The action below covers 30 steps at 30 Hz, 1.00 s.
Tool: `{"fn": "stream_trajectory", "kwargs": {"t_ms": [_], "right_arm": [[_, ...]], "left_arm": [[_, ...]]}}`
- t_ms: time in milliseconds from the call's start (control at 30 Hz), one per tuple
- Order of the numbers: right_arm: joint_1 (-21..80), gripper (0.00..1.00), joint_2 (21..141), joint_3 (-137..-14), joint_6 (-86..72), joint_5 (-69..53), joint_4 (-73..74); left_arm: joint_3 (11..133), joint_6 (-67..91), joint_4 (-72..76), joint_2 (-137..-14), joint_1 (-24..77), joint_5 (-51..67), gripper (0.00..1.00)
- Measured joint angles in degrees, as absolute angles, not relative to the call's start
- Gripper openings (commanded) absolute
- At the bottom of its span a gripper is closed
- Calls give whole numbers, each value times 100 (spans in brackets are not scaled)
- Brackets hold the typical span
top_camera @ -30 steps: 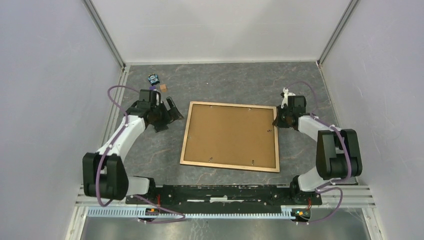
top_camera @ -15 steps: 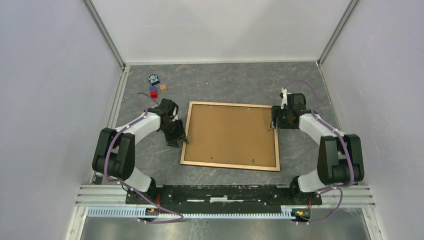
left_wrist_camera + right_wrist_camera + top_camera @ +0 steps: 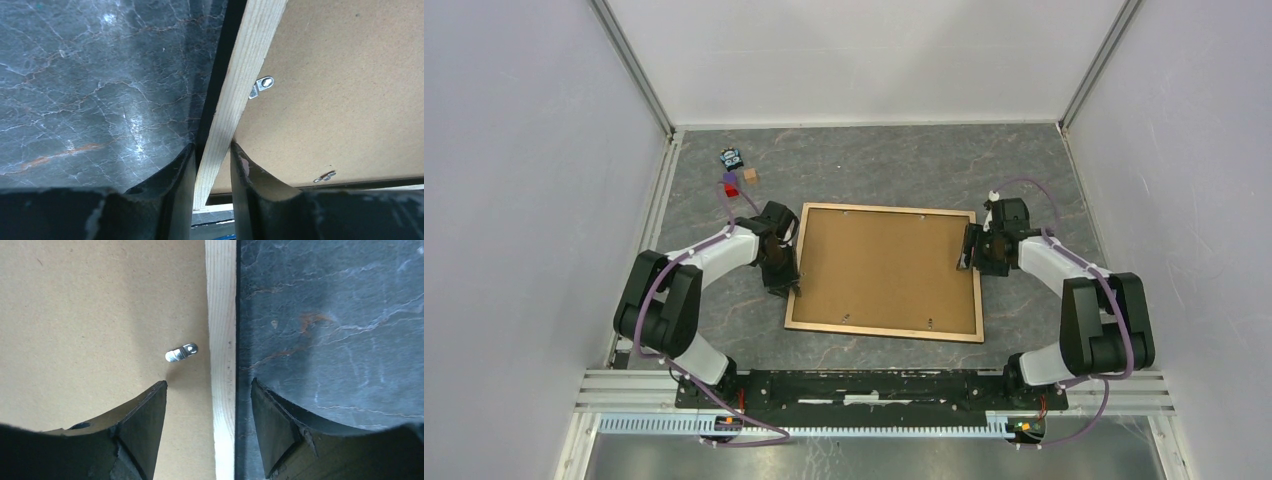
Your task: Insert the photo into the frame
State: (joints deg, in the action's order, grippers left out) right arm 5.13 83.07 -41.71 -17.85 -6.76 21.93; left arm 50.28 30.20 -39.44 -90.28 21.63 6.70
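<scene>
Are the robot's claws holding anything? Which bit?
The left claw looks pinched on the frame, by its left wooden rail, a finger each side. The right claw stands open astride the right rail, holding nothing.

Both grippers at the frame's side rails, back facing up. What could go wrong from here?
1. The left gripper straddles only the narrow left rail of the frame; so thin a pinch could slip or let the frame tilt if lifted.
2. The right gripper stands open over the right rail; a lift from one side alone would likely twist the frame.
3. A metal clip sits just ahead of its inner finger and could snag.
</scene>
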Motion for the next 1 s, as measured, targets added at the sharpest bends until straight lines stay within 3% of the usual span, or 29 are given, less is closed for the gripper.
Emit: {"fn": "stream_trajectory", "kwargs": {"t_ms": [400, 600, 1000], "right_arm": [[991, 66, 8766, -4849, -3389, 427, 2700], [1129, 61, 9155, -5216, -3778, 832, 2974], [1205, 44, 8849, -4884, -3874, 1129, 2801]], "left_arm": [[5074, 3017, -4014, -9039, 2163, 611, 19], [5078, 3017, -4016, -9041, 2163, 611, 16], [5083, 3015, -4021, -9045, 2163, 611, 14]]}}
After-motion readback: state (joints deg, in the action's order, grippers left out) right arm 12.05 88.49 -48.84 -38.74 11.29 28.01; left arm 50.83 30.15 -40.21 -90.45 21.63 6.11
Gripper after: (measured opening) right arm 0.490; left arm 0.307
